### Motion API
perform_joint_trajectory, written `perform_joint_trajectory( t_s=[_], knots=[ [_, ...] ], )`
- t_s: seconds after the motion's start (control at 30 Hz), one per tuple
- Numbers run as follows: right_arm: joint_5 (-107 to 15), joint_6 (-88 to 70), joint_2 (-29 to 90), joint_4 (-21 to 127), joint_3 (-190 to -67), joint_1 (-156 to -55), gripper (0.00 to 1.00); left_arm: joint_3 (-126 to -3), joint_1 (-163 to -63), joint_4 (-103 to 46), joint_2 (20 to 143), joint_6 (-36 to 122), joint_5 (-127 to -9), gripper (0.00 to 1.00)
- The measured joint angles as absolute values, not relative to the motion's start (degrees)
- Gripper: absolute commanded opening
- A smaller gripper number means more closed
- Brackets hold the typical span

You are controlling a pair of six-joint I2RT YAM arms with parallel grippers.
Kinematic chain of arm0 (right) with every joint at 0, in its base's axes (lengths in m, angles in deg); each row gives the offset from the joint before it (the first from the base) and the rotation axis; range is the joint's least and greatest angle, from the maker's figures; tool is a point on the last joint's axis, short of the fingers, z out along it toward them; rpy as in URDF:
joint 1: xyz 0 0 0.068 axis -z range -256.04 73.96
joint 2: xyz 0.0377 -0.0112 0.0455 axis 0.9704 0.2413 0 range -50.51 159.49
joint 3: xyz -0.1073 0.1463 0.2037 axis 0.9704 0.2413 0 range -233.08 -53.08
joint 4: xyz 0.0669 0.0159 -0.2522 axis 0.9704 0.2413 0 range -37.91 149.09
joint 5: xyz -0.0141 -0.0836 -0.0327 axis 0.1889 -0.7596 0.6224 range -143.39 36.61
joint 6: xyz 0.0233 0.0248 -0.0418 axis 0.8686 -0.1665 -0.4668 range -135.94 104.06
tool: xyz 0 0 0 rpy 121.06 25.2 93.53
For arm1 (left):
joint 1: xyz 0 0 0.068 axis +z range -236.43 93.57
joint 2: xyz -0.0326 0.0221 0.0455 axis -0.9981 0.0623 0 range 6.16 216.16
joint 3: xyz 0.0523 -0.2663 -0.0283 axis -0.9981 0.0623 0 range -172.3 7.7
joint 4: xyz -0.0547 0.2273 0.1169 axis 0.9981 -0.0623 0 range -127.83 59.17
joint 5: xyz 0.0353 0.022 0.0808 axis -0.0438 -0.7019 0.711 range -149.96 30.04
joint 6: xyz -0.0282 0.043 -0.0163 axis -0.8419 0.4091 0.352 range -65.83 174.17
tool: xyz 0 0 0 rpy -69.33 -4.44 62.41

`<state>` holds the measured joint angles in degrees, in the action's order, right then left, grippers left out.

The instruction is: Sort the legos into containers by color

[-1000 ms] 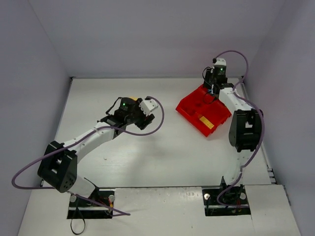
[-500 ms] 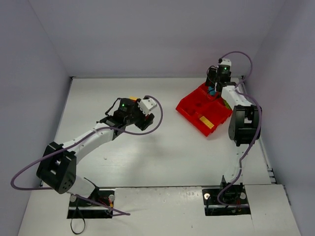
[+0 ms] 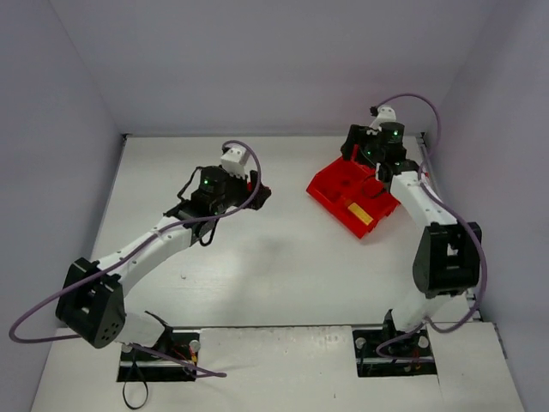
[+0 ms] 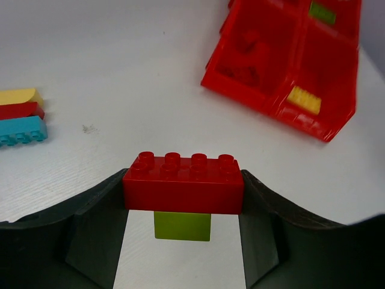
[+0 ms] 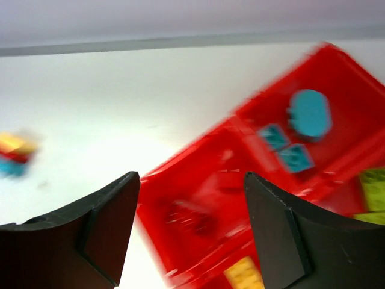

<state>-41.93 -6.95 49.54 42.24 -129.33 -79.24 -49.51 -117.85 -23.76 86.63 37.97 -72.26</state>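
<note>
Small cyan bricks [image 5: 283, 147] delivered, our right gripper [image 5: 189, 180] backs off wide and empty from the glossy red plastic tray [image 3: 330, 193] at two o'clock; our left gripper [image 4: 183, 180] clamps a red studded brick [image 4: 183, 192], next in line.

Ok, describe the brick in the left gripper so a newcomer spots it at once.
In the left wrist view, the red tray sits upper right; nearer is the left gripper. Clamped in it is a long red brick, four studs on top. Unlike the loose red brick at left, between a yellow brick and a cyan brick, it has a lime green piece beneath.
</note>
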Motion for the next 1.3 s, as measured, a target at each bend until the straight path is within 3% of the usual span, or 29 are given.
perform_joint_trajectory(
  t_s=[0.23, 0.37, 0.77, 1.3],
  knots=[
    [-36.0, -6.8, 32.3, 34.5, -117.6, -92.2, 0.67, -49.5, -117.9, -18.4, 80.7, 16.2, -65.5, 0.0],
    [-34.2, -5.1, 28.2, 29.4, -113.1, -96.2, 0.68, -49.5, -118.3, -14.7, 79.6, 5.9, -62.7, 0.0],
    [-31.9, -2.2, 27.9, 18.7, -111.3, -105.8, 0.69, -50.7, -119.9, -6.4, 81.1, -10.3, -57.0, 0.0],
    [-30.0, -1.6, 30.6, 12.6, -112.3, -109.1, 0.69, -52.5, -120.2, -3.7, 84.5, -13.6, -53.8, 0.0]
  ],
)
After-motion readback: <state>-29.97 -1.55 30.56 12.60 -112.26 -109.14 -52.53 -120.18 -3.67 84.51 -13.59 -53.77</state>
